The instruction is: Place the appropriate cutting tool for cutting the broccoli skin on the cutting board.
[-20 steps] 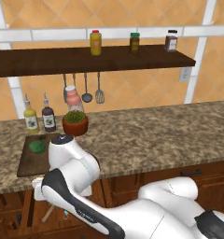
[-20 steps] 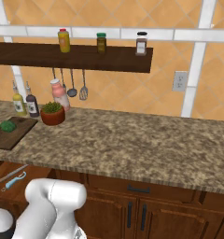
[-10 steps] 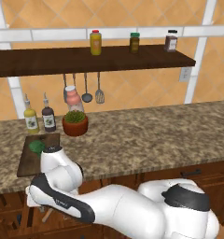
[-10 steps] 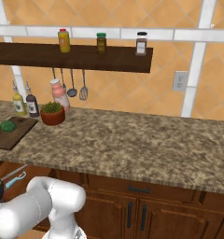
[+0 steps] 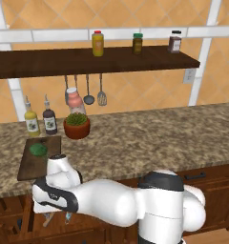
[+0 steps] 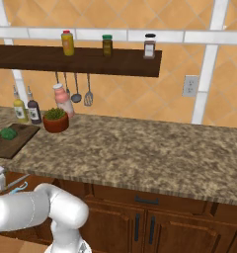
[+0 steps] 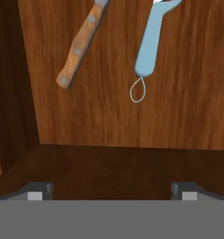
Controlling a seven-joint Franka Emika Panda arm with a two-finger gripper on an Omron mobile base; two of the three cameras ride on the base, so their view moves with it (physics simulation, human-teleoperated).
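The gripper (image 7: 109, 191) hangs over an open wooden drawer (image 7: 188, 93) with its two fingertips (image 7: 37, 192) spread wide apart and nothing between them. On the drawer floor lie two tools, side by side and not touching: one knife (image 7: 81, 44) with a brown wooden handle, tilted, and one light blue peeler (image 7: 149, 42) with a thin loop of cord at its end.

Above the drawer, near the left end of the tabletop (image 5: 150, 138), lies one dark cutting board (image 5: 37, 159), with one broccoli (image 5: 38, 149) resting on it. Just behind the board, by the back edge, stand two bottles (image 5: 31, 119), and beside them one potted plant (image 5: 77, 125). On the wall shelf (image 5: 88, 59) above stand three jars (image 5: 98, 43), and under it hang utensils (image 5: 88, 90).
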